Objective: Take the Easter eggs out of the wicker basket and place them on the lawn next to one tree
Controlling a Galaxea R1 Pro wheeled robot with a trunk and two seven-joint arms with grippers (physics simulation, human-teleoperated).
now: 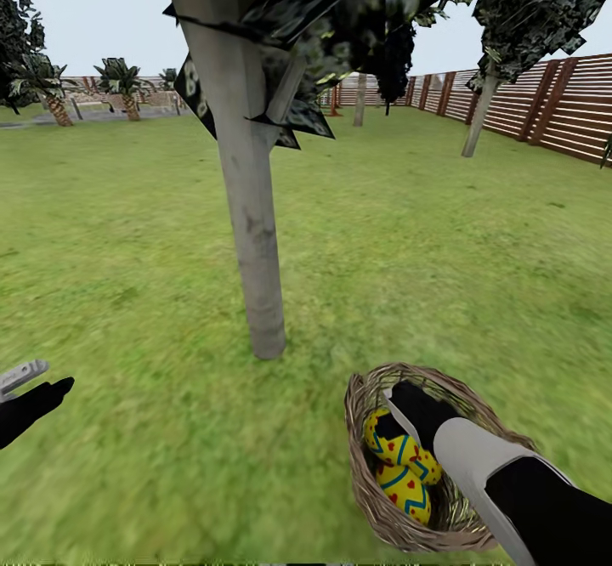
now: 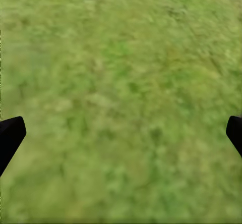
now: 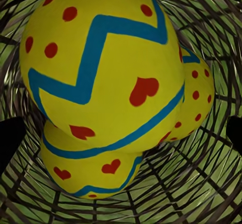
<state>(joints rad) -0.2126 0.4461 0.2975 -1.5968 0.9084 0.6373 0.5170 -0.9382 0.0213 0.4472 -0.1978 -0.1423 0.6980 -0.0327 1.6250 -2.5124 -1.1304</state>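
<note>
The wicker basket [image 1: 357,455] stands on the lawn [image 1: 136,234] just right of the pale grey tree trunk [image 1: 255,234]. Three yellow Easter eggs [image 1: 399,451] with blue zigzags show inside it. My right gripper [image 1: 393,420] reaches down into the basket, just above them. The right wrist view looks into the woven basket [image 3: 212,183] at three eggs: a large near one [image 3: 101,67], one under it [image 3: 85,173] and one behind [image 3: 199,103]. That gripper [image 3: 121,138] is open, its fingertips [image 3: 10,143] wide on either side. My left gripper [image 1: 38,398] hovers open over bare grass [image 2: 121,82].
A brown slat fence [image 1: 544,107] runs along the right side. A second grey-trunked tree [image 1: 478,116] stands near it, and palm-like trees [image 1: 123,90] line the far left. Dark leaves [image 1: 340,14] hang overhead. Open grass spreads around the trunk.
</note>
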